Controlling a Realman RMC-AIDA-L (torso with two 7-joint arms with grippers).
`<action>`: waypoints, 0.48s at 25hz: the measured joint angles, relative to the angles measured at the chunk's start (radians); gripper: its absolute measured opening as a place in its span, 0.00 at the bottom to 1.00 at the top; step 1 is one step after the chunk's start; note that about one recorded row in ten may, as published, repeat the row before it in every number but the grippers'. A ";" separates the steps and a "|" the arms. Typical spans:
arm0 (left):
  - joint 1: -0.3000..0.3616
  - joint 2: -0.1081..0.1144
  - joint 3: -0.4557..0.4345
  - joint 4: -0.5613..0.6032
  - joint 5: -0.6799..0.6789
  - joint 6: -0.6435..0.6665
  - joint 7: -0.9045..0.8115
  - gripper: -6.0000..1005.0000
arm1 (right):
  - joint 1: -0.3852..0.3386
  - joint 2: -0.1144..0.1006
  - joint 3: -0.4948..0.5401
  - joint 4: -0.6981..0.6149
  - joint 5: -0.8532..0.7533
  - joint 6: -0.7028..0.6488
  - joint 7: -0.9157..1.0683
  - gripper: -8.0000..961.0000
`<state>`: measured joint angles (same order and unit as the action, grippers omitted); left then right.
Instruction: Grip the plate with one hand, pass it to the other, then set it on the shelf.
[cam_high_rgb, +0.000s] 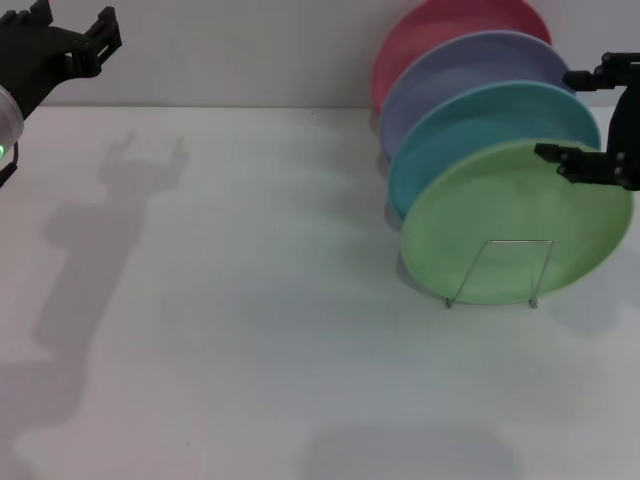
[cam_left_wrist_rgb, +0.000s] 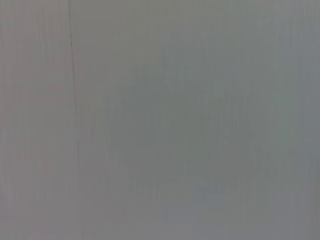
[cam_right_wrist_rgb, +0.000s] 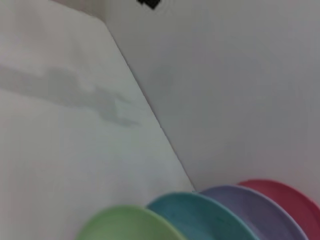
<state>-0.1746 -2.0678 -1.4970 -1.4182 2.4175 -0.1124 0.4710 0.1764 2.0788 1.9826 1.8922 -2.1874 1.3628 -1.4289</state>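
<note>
Plate (cam_high_rgb: 500, 225), the light-green one, stands on edge at the right of the head frame, leaning back in the rack (cam_high_rgb: 500, 272) as the front of a row. I count four plates in all: green in front, then a turquoise plate (cam_high_rgb: 470, 130), a lavender plate (cam_high_rgb: 450, 75) and a pink plate (cam_high_rgb: 430, 30) at the back against the wall, each overlapping the next. Only one wire loop of the rack shows clearly, upright in front of the green plate's lower half.

I see two grippers. My right gripper (cam_high_rgb: 575, 115) sits at the right edge of the head frame, beside the upper right rim of the green plate; its two black fingers are spread apart, one by the lavender plate's edge and one at the green plate's rim, and they grip nothing. My left gripper (cam_high_rgb: 75, 35) hangs in the upper left corner, well apart from the plates, fingers spread and empty, a green glow on the arm at the frame's left edge.

One white table (cam_high_rgb: 250, 300) carries the left arm's shadow on its left side.

The right wrist view shows the same four plate rims along the bottom of the frame. The left wrist view shows only a plain grey surface.
</note>
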 joint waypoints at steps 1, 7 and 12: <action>-0.001 0.000 0.000 0.000 0.000 0.000 0.000 0.70 | 0.002 -0.001 0.004 0.003 0.010 0.012 0.012 0.55; -0.003 0.000 0.000 0.002 0.000 0.000 0.000 0.70 | -0.008 0.002 0.078 -0.004 0.224 0.039 0.013 0.68; -0.001 0.000 0.000 0.004 0.000 0.014 0.000 0.70 | -0.073 0.010 0.173 -0.242 0.692 -0.130 -0.230 0.73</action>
<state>-0.1760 -2.0677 -1.4971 -1.4143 2.4176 -0.0981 0.4709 0.1034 2.0885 2.1556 1.6506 -1.4952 1.2325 -1.6587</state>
